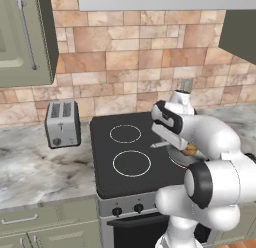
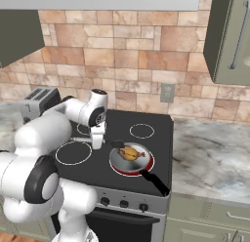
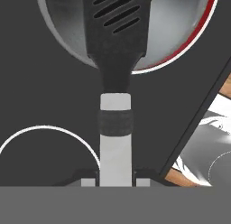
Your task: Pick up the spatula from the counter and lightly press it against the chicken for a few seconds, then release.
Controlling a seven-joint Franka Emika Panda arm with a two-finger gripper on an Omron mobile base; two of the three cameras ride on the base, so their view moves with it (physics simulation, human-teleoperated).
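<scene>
Pinching hard, the robot's white two-finger claw (image 2: 97,141) is closed on the pale grey handle of a long spatula (image 2: 113,144) with a black slotted blade. The claw hangs low over the flat black glass cooktop (image 2: 158,126), fingers pointing down. In the hand view the claw (image 3: 116,181) grips the spatula (image 3: 116,65) partway along its handle. The shaft runs straight ahead of the fingers, past a dark band, to the blade.

Beyond the claw, the blade reaches over the near rim of a round grey metal frying pan (image 2: 123,166), which sits on a burner glowing red at its edge. A golden-brown roast chicken (image 2: 131,153) lies in the middle of that pan, just past the blade tip. I cannot tell whether blade and chicken touch.

From the left base view the claw (image 1: 169,140) holds the spatula (image 1: 159,144) with the chicken (image 1: 190,151) peeking out behind the arm. A silver two-slot toaster (image 1: 62,123) stands on the marble counter, well away on the claw's far side from the pan.
</scene>
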